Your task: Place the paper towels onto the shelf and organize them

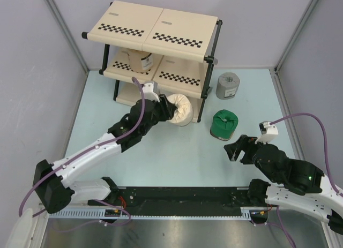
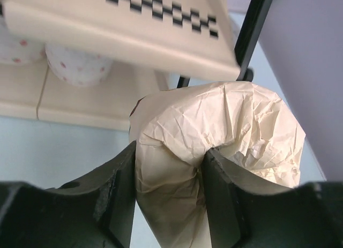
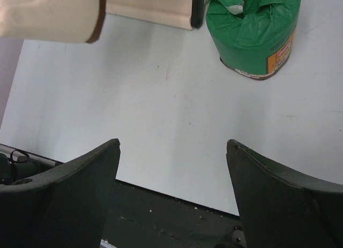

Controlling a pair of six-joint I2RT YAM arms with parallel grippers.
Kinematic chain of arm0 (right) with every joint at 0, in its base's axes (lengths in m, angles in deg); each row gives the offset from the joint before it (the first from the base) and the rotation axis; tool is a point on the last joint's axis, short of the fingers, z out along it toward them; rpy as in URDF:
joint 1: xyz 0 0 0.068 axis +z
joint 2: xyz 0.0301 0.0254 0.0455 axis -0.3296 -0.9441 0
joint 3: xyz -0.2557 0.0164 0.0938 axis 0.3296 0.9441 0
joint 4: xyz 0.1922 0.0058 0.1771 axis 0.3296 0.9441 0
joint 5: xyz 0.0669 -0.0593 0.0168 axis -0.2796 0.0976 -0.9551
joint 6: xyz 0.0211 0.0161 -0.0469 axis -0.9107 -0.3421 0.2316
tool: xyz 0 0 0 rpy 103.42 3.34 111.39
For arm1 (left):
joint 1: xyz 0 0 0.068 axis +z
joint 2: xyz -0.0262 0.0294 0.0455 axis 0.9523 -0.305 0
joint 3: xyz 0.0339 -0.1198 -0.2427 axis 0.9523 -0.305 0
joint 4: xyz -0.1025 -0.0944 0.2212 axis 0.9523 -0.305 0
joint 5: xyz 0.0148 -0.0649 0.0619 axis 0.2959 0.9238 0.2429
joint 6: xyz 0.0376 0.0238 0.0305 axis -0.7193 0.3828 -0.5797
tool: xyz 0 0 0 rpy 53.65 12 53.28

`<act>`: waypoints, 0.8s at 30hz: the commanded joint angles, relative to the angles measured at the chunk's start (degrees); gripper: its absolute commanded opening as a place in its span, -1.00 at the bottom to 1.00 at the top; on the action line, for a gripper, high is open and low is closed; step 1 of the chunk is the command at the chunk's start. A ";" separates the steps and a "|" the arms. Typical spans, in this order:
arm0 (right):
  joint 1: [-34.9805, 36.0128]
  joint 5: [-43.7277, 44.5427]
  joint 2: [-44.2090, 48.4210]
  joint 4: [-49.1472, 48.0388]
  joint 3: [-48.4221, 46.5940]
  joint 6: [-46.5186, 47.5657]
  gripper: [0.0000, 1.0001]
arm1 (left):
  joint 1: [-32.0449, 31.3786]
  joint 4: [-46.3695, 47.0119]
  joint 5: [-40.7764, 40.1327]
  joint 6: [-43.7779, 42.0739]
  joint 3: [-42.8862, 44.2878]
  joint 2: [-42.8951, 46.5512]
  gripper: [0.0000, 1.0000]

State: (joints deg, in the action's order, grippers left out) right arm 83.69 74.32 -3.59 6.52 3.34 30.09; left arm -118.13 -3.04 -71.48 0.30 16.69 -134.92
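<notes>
Shelving step: left hand (image 2: 170, 159) clenched around the tan roll (image 2: 230, 125) in the air in front of the shelf (image 1: 155, 28) — next it likely needs sliding in toward 11 o'clock. Right hand (image 3: 171, 151) released.

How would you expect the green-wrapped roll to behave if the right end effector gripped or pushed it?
The green-wrapped roll probably dents when squeezed: its wrapper puckers loosely on top. Standing on its flat end, it should slide rather than roll. The film may be slippery.

Left end effector (image 2: 169, 192) clamped, reaching forward, right end effector (image 3: 172, 173) spread, well above the table
</notes>
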 commanded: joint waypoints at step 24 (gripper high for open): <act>0.86 2.20 0.58 -0.18 -0.11 -1.13 0.70 | 13.37 21.41 0.69 -4.12 13.68 -5.75 0.01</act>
State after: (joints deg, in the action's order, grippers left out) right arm 84.13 74.36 -3.59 6.52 3.34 29.98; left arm -105.21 10.23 -70.62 -2.74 27.16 -140.06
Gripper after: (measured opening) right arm 0.851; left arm 0.514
